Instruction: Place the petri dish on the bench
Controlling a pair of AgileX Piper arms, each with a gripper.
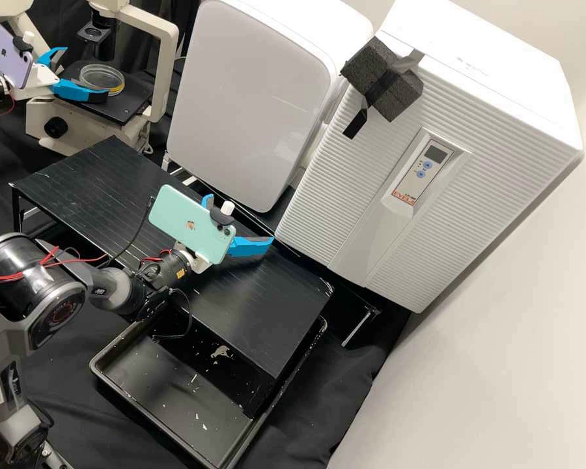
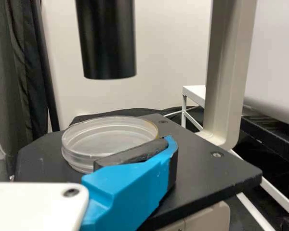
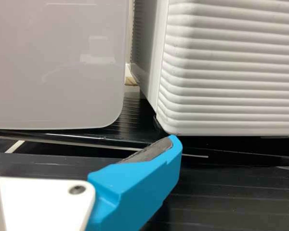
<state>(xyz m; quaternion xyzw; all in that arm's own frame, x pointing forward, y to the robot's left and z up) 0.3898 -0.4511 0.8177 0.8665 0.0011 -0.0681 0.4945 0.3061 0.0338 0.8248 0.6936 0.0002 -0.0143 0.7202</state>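
High view: dish (image 1: 101, 77) sits on microscope stage (image 1: 131, 99). My left gripper (image 1: 86, 73) is wide open at it, nothing clamped. Right gripper (image 1: 242, 219) also wide, holding nothing, above black rack (image 1: 267, 312).

Left wrist view: one finger (image 2: 130, 190) just beside dish wall; contact, can't tell. Dish probably light, stiff, slick, brittle; I'd pinch opposite side walls low, softly, keeping it level.

Right wrist view: finger (image 3: 137, 195) grips nothing.
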